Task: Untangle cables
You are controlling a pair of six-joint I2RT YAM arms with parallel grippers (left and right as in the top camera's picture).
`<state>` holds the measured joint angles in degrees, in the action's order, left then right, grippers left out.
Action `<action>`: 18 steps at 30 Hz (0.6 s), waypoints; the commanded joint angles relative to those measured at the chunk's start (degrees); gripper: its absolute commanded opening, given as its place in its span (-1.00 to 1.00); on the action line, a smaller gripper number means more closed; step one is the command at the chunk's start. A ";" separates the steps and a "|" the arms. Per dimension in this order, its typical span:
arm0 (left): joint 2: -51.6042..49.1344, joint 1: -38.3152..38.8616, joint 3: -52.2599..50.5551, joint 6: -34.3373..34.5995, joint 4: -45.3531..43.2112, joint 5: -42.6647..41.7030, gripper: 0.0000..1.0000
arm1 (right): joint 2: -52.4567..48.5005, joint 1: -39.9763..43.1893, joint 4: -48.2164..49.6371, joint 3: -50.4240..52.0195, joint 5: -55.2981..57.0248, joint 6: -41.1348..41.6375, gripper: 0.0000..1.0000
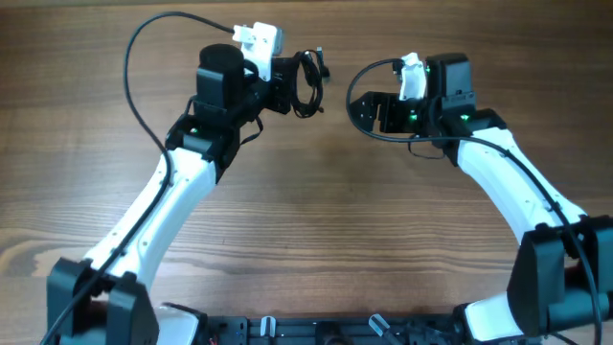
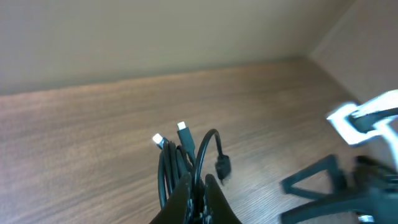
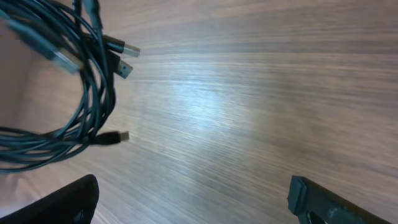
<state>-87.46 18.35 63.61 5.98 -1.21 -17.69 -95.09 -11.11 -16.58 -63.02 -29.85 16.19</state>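
The cables (image 1: 310, 82) are a bunch of thin black cords in loose loops, held well above the table at the back centre. My left gripper (image 1: 291, 92) is shut on the bunch. In the left wrist view its fingers (image 2: 214, 200) pinch the loops (image 2: 184, 160), and silver plug ends stick up beyond them. My right gripper (image 1: 360, 113) stands open a short way to the right of the bunch, facing it, with nothing between its fingers. In the right wrist view the cables (image 3: 87, 87) hang at the upper left, apart from that gripper (image 3: 193, 199), and several plug ends point right.
The wooden table (image 1: 316, 220) stretches under both arms. Thicker black cables run along each arm: one arcs over the left arm (image 1: 144, 57), another curves by the right wrist (image 1: 369, 72). The right arm's open fingers show in the left wrist view (image 2: 317, 180).
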 commanded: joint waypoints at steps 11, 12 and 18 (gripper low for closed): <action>2.49 2.78 1.03 2.25 -2.86 -3.98 -0.92 | -2.64 -6.19 7.78 0.52 -4.57 4.04 0.79; 2.51 3.17 1.05 2.25 -2.95 -3.98 -0.92 | -2.64 -6.34 8.41 0.52 -4.52 4.94 0.72; 4.55 3.93 1.14 2.23 -2.97 -3.96 -0.92 | -2.64 -6.34 9.27 0.52 -4.52 6.51 0.47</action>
<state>-86.32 22.15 63.61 7.66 -3.42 -20.78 -96.66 -17.21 -7.90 -63.02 -33.50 21.67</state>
